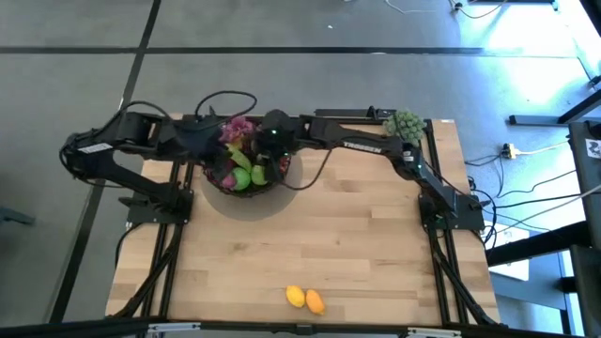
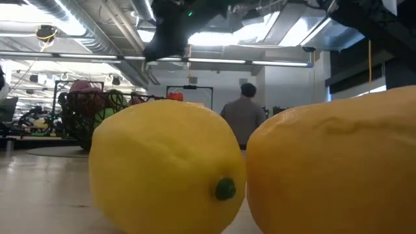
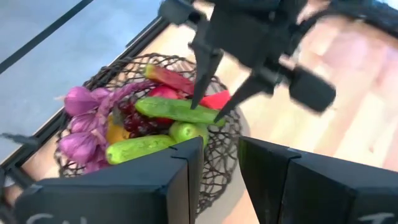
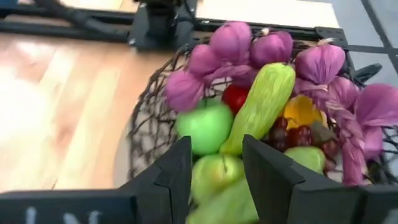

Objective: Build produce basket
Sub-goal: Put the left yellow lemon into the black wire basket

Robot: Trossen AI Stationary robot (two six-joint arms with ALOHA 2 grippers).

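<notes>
- Right gripper (image 3: 208, 93) is hanging over the basket (image 1: 246, 197), its fingers spread apart with nothing between them, tips pointing down at a cucumber (image 3: 179, 111) lying on top of the pile.
- Seen from the right wrist, its fingers (image 4: 177, 171) are flanking a second, paler cucumber (image 4: 261, 106) and a green apple (image 4: 214, 176) beneath it, without pinching either.
- Left gripper (image 3: 221, 174) is hovering over the basket, on the side away from the right arm; its fingers are standing apart, gripping nothing.
- Basket is sitting at the table's (image 1: 357, 244) far edge, between the two arm bases, and is heaped with produce.
- Inside the basket, a purple braided bunch of bulbs (image 4: 249, 46) is lying along the rim nearest the left arm, with another green apple (image 4: 205, 127) just beside it.
- Dark red grapes (image 4: 292, 137), an orange-yellow piece (image 4: 301, 111) and a red pepper (image 3: 214, 99) are showing between the cucumbers.
- Well apart from the basket, at the table's near edge, a lemon (image 1: 296, 297) and a more orange fruit (image 1: 314, 301) are lying touching each other.
- Pale-green bushy clump (image 1: 406, 124) is sitting at the far corner, beside the right arm.
- Beyond the table, a person (image 2: 244, 117) is standing with their back turned.
</notes>
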